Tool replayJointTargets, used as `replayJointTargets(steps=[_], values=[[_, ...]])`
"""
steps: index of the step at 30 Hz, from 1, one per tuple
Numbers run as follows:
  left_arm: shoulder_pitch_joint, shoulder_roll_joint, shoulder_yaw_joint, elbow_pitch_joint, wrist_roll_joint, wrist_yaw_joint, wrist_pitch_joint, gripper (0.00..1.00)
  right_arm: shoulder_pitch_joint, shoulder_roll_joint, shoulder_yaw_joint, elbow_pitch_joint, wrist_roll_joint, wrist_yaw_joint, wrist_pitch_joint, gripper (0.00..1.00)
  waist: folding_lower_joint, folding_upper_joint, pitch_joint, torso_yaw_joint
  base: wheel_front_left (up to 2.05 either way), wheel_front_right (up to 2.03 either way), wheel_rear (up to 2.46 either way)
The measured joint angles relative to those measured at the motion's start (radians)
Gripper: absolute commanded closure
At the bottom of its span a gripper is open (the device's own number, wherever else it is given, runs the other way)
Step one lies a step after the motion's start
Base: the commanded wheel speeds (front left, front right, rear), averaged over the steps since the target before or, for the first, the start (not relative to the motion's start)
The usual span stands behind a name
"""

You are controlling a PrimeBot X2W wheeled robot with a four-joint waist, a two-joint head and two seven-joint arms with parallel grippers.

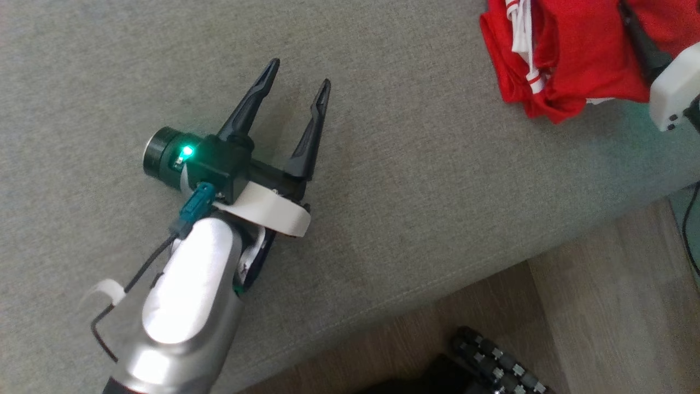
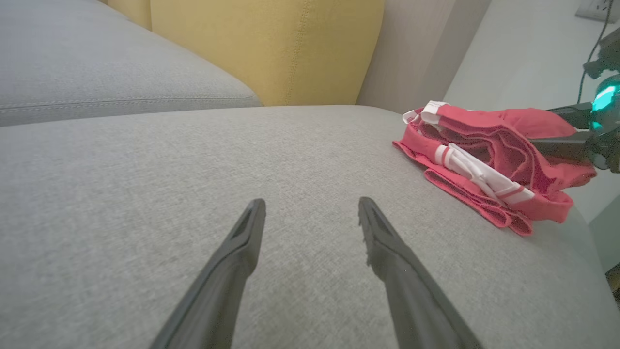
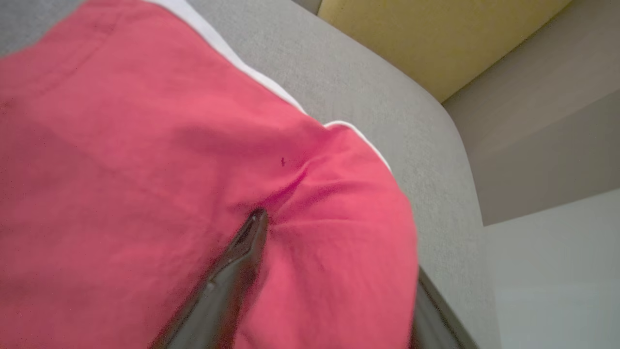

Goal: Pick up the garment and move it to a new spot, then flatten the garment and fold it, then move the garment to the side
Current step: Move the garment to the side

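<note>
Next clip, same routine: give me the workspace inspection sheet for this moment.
Surface: grey sofa seat cushion, mostly bare.
Job's things: red garment with white trim, folded near the cushion's right-hand corner.
Clutter: nothing seen.
Grippers: left gripper open, over bare cushion; right gripper open, fingers straddling a fold of the garment.
Cables: dark cable along the left forearm; second cable at the right, over the floor.
Surroundings: yellow back cushion; wooden floor.

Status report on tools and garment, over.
Left tool open over grey fabric sofa cushion. Right tool in folded red-and-white cloth garment, grip unclear. Nothing blocking.
</note>
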Motion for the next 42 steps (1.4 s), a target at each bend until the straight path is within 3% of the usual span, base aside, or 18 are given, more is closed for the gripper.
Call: replayJointTargets(steps=[6, 20, 33, 38, 42], values=[[0.022, -0.002, 0.012, 0.021, -0.020, 0.004, 0.000, 0.00, 0.003, 0.029, -0.048, 0.023, -0.012, 0.000, -0.029, 0.00, 0.0000, 0.0000, -0.042, 0.017, 0.00, 0.00, 0.00], [0.174, -0.007, 0.049, -0.021, -0.134, 0.078, 0.004, 0.00, 0.138, 0.090, -0.301, -0.073, -0.144, 0.000, 0.005, 0.00, -0.0001, 0.0000, -0.247, 0.095, 0.00, 0.00, 0.00], [0.323, -0.008, 0.117, -0.094, -0.181, 0.140, 0.005, 0.00, 0.455, 0.331, -0.443, -0.387, -0.115, 0.000, -0.114, 0.00, -0.0002, 0.0001, -0.410, 0.183, 0.00, 0.00, 0.00], [0.404, -0.007, 0.123, -0.102, -0.232, 0.183, 0.004, 0.00, 0.659, 0.477, -0.480, -0.496, -0.179, 0.000, -0.157, 0.00, -0.0002, 0.0001, -0.485, 0.234, 0.00, 0.00, 0.00], [0.444, -0.007, 0.120, -0.112, -0.250, 0.200, 0.005, 0.00, 0.753, 0.508, -0.481, -0.525, -0.227, 0.000, -0.167, 0.00, -0.0002, 0.0001, -0.520, 0.256, 0.00, 0.00, 0.00]])
